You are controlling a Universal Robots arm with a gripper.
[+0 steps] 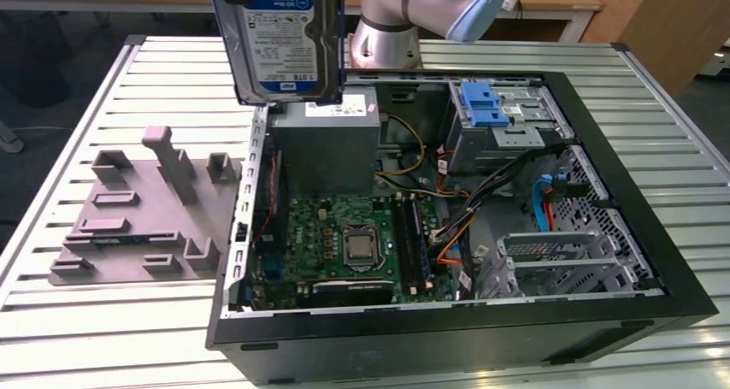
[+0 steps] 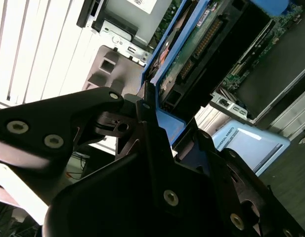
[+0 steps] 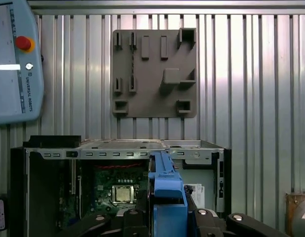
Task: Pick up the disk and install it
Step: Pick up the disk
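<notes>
The disk, silver-grey with a white-and-blue label and blue rails, is held upright above the case, clamped in the gripper.

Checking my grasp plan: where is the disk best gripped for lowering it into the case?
Grip the disk across its blue side rails at the upper end, from above: it hangs roughly upright in the gripper that way, lower end free.
</notes>
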